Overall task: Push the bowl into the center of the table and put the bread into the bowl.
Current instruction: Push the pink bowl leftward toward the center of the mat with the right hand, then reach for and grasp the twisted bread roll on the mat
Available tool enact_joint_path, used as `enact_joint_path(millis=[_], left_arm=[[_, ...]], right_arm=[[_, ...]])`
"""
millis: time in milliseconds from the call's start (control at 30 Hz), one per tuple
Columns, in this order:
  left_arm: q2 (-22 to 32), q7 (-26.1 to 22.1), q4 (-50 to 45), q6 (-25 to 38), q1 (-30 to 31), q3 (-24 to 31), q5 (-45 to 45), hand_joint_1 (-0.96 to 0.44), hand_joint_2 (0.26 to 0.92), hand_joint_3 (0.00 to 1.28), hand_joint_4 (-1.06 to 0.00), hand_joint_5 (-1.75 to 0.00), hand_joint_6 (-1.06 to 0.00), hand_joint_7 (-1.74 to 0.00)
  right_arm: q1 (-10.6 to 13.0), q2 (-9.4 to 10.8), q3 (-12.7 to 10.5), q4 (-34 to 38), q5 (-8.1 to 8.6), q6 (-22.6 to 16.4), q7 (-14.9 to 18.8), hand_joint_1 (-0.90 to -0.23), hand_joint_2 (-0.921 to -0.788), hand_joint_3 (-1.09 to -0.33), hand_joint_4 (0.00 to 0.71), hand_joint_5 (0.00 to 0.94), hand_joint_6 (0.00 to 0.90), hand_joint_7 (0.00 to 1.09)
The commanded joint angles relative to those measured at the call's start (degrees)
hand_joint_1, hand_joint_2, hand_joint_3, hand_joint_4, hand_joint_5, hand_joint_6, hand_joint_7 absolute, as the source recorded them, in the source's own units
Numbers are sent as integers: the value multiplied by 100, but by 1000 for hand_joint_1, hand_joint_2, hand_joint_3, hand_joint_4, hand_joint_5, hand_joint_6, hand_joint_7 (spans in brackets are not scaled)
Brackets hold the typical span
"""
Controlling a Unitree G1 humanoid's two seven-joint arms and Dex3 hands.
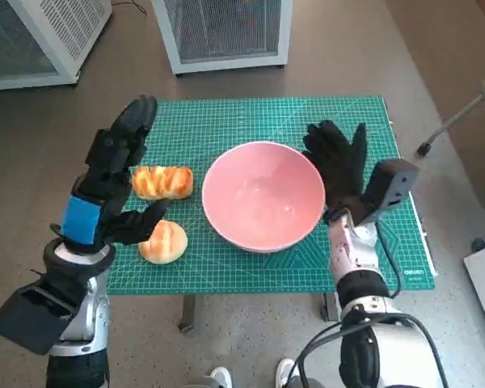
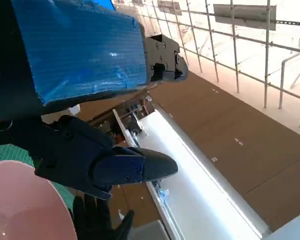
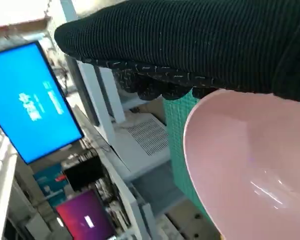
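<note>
tabletop (image 1: 364, 121): green cutting mat, everything sits on it.
bowl (image 1: 263, 194): pink, roughly mid-mat; looks rigid and slick, so nudge the rim.
right hand (image 1: 337, 162): spread, raised beside the bowl's right side.
left hand (image 1: 113, 174): open, hovering over the bread, holding nothing.
bread (image 1: 162, 182): two buns left of the bowl (probably squishy), so cup the sides gently.

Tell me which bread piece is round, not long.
The round bun, nearer the table's front edge by the left hand. The other loaf is long and ridged.
</note>
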Motion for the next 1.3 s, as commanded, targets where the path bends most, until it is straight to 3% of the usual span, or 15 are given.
enact_joint_path(millis=[33, 267, 400, 533, 733, 867, 1033, 1167, 1300], left_arm=[[-5, 71, -74, -19, 101, -1, 99, -630, 921, 386, -178, 0, -139, -243], [7, 98, -35, -60, 126, 23, 130, -616, 921, 386, -177, 0, -145, -233], [36, 86, 3, -56, 112, 55, 109, -617, 921, 387, -176, 0, -148, -229], [70, 58, 65, -61, 84, 97, 74, -622, 921, 388, -175, 0, -152, -225], [179, 36, 227, -78, -31, 179, 87, -631, 921, 388, -175, 0, -157, -216], [296, 75, 394, -121, -149, 231, 221, -647, 921, 389, -175, 0, -160, -209], [533, 193, 622, -132, -319, 278, 593, -654, 921, 393, -176, 0, -157, -199], [692, 252, 721, -12, -445, 283, 805, -661, 921, 392, -167, 0, -151, -190], [798, 236, 796, 110, -571, 251, 841, -650, 921, 375, -153, 0, -148, -182]], right_arm=[[0, 52, 54, 98, -111, 184, -57, -402, -921, -625, 278, 5, 103, 394], [-52, -85, 140, 39, -212, 79, 7, -415, -921, -620, 283, 6, 111, 385], [-113, -157, 163, -55, -226, -200, 89, -429, -921, -614, 283, 6, 117, 385], [-133, -206, 219, -173, -253, -657, 202, -423, -921, -617, 284, 5, 119, 388], [-113, -341, 309, -509, -231, -1654, 758, -434, -921, -642, 293, 4, 65, 465], [-60, -389, 298, -808, -55, -2132, 1264, -470, -921, -644, 302, 6, 45, 505], [171, -367, 333, -1525, 365, -2513, 2090, -496, -921, -636, 312, 8, 42, 554], [453, -303, 439, -2261, 780, -2552, 2676, -514, -921, -615, 321, 11, 39, 577], [750, -308, 602, -2946, 1086, -2465, 3069, -519, -921, -588, 326, 12, 34, 602]])
